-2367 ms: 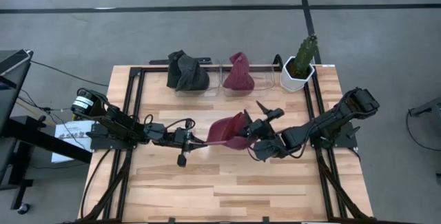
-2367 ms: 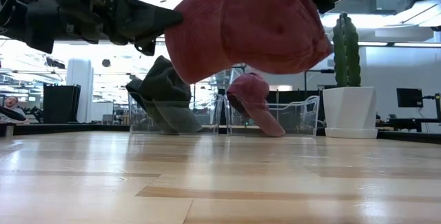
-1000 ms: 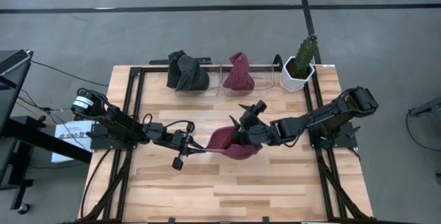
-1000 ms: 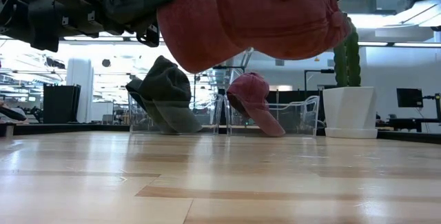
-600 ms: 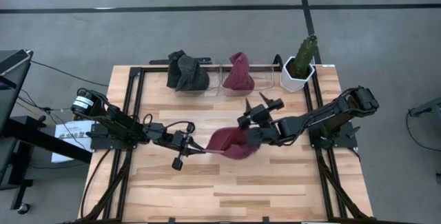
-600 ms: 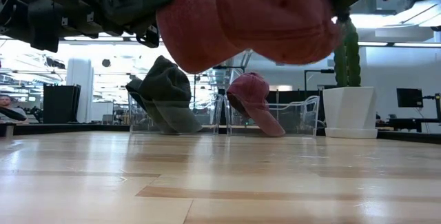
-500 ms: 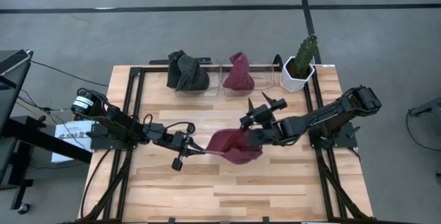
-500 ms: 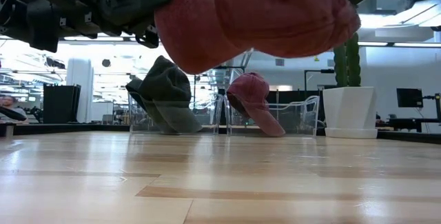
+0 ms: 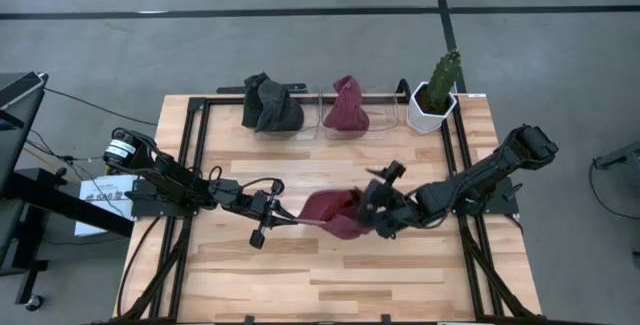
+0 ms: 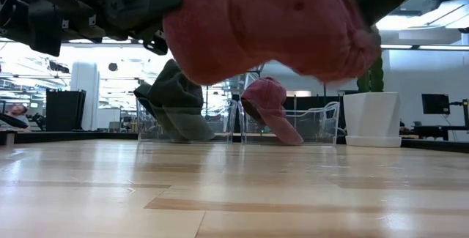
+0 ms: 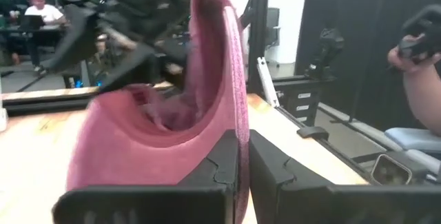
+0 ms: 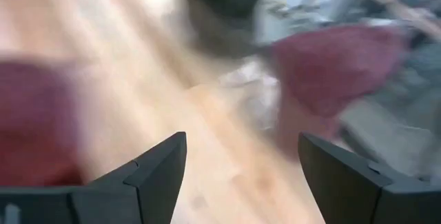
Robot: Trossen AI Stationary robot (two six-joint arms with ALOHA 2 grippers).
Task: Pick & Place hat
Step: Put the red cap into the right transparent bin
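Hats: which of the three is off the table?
The red hat at mid-table, pinched by the left gripper; the dark hat and the other red one sit in bins.

Quick count of what's on the table: three hats total, two of them red, one red hat (image 9: 333, 213) held up mid-table between the arms and a second red hat (image 9: 345, 106) in a clear bin at the back, plus one dark hat (image 9: 269, 104) in the bin next to it. So two clear bins (image 9: 303, 115). One potted cactus (image 9: 437, 90) in a white pot. Two arms, so two grippers: left gripper (image 9: 283, 214) and right gripper (image 9: 374, 211)
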